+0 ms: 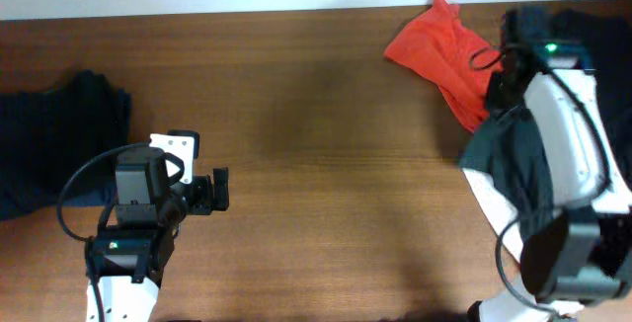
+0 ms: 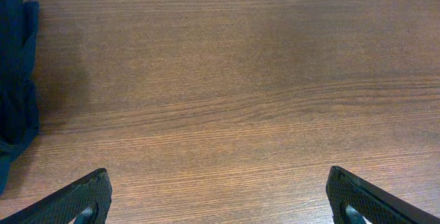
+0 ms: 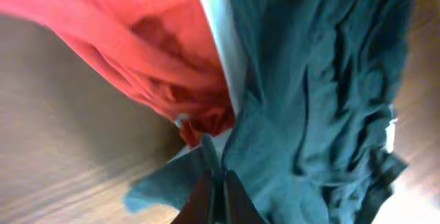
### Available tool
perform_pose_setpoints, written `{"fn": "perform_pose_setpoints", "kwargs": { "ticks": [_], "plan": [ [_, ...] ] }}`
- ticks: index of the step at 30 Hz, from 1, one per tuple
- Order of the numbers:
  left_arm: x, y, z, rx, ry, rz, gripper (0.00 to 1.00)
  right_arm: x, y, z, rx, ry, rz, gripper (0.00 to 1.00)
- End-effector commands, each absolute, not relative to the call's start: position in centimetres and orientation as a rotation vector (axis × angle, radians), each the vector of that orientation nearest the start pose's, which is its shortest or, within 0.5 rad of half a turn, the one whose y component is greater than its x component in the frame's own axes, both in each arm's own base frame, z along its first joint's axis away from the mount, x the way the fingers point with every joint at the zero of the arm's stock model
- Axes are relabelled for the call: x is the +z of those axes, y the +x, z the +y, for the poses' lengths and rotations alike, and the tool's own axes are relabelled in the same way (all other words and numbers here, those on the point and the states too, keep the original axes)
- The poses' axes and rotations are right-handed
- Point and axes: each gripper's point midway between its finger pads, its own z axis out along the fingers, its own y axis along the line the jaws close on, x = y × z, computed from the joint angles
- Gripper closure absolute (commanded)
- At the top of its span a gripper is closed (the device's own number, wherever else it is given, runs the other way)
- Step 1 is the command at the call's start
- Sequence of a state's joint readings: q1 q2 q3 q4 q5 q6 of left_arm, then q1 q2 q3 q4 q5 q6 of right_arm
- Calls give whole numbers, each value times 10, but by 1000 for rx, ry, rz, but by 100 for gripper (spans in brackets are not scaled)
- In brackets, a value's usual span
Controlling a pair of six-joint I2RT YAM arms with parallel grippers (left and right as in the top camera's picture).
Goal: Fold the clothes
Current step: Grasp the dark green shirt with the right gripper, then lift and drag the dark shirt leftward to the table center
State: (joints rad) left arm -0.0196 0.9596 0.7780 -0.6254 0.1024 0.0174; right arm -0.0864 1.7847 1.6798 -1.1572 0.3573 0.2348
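A dark grey-teal shirt (image 1: 515, 161) hangs bunched at the right of the table, over a white one (image 1: 481, 190). My right gripper (image 3: 216, 186) is shut on a fold of the dark shirt (image 3: 323, 80), lifting it. An orange-red shirt (image 1: 439, 50) lies crumpled at the back right; it also shows in the right wrist view (image 3: 137, 38) beside a white strip (image 3: 218, 35). A dark navy garment (image 1: 54, 139) lies at the far left, and shows in the left wrist view (image 2: 17, 80). My left gripper (image 1: 219, 190) is open and empty over bare wood (image 2: 220, 196).
The wooden table (image 1: 316, 115) stretches between the two arms. A pale wall edge runs along the back. My right arm (image 1: 573, 134) covers part of the clothes at the right.
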Motion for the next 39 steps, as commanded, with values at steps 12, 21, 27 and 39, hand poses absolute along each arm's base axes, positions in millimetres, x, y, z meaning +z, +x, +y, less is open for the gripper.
{"fn": "perform_pose_setpoints", "kwargs": {
  "ticks": [12,21,27,39],
  "plan": [
    [176,292,-27,-147,99,2352,1,360,370,113,489,-436,2207,96],
    [176,292,-27,-147,99,2352,1,353,345,247,634,-654,2162,96],
    [175,292,-27,-147,99,2354,1,321,356,277,647,-716,2211,96],
    [175,292,-27,-147,99,2354,1,356,363,307,712,-746,2012,96]
  ]
}}
